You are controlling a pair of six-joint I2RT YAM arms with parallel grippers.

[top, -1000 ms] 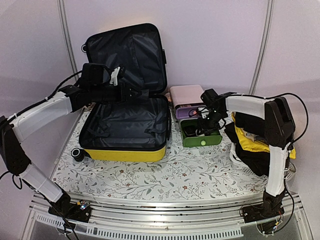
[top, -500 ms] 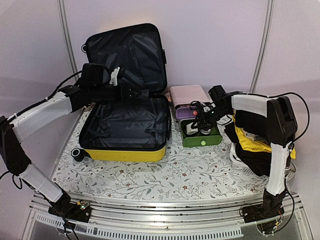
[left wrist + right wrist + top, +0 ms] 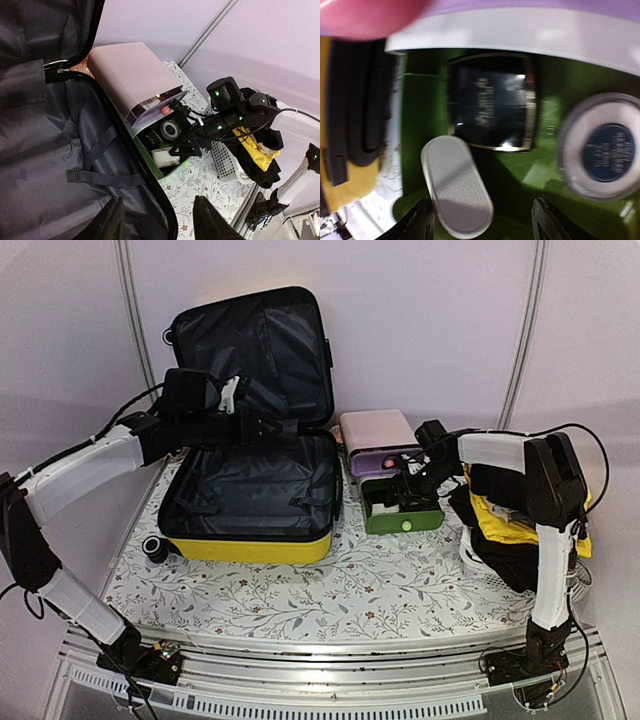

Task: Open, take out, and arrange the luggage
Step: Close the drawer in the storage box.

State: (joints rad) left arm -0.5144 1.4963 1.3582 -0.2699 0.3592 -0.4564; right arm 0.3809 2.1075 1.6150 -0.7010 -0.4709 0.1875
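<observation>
Over green drawer, R hand wide apart, empty, fingers blurred; L hand parted over luggage, holds nthg.

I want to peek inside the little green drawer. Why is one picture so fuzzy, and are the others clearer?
Right wrist view: hand moving, so the round white tin with a dark blue label and the pink knob are smeared, with a glint on the black square case. Left wrist view: sharp, black fabric suitcase lining dim. Top view: evenly lit, crisp glossy yellow hard-shell suitcase.
</observation>
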